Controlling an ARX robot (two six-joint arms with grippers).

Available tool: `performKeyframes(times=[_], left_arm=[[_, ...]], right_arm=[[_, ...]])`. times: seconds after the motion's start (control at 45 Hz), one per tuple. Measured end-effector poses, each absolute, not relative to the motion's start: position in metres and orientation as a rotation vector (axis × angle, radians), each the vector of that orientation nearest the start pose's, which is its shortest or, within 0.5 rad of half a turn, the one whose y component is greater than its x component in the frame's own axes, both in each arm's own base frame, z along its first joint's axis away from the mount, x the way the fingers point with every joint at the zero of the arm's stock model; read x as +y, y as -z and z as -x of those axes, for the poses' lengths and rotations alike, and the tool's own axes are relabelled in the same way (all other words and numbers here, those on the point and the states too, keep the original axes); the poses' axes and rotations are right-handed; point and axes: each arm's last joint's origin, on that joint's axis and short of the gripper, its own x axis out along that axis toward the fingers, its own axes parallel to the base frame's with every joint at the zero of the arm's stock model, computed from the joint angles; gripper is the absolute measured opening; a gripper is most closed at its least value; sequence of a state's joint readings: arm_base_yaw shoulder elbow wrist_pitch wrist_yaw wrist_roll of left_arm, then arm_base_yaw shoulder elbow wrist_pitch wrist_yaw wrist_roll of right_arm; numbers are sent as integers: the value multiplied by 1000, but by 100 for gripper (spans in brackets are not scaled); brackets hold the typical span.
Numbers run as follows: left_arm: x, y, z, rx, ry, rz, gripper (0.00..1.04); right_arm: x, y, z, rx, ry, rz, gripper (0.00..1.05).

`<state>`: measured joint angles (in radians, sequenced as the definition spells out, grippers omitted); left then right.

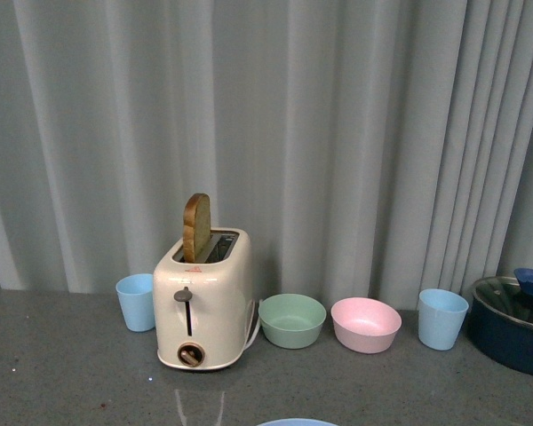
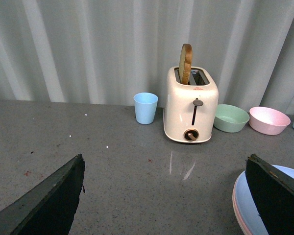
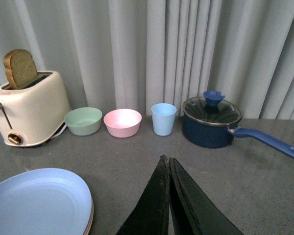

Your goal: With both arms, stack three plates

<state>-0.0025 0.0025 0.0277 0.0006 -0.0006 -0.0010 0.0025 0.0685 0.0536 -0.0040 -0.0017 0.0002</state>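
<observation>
The light blue plate [image 3: 36, 200] lies on top of a stack; a pink plate's rim [image 3: 89, 219] shows under it. The stack also shows in the left wrist view [image 2: 245, 200] and as a sliver at the front view's bottom edge [image 1: 295, 422]. The cream-beige plate is hidden. My left gripper [image 2: 166, 186] is open and empty above the bare counter, the stack beside one finger [image 2: 279, 196]. My right gripper [image 3: 167, 164] is shut on nothing, hovering beside the stack. Neither arm shows in the front view.
At the back stand a cream toaster [image 1: 202, 297] with a slice of bread [image 1: 196, 227], a blue cup [image 1: 137, 302], a green bowl [image 1: 291, 320], a pink bowl [image 1: 365, 324], a second blue cup [image 1: 441, 318] and a dark blue lidded saucepan [image 3: 211, 122], handle pointing right.
</observation>
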Motion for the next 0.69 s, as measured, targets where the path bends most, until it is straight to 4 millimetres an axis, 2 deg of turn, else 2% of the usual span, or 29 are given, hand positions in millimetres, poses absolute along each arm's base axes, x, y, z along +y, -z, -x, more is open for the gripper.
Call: performKeyframes(times=[0.2, 0.333, 0.689], left_arm=[[0, -173, -96, -26, 3, 1, 98], [0, -173, -96, -27, 2, 1, 98], [0, -173, -96, -27, 2, 1, 98]], right_arm=[[0, -175, -98, 4, -3, 0, 3], [0, -165, -98, 3, -4, 0, 3], [0, -165, -98, 2, -4, 0, 3]])
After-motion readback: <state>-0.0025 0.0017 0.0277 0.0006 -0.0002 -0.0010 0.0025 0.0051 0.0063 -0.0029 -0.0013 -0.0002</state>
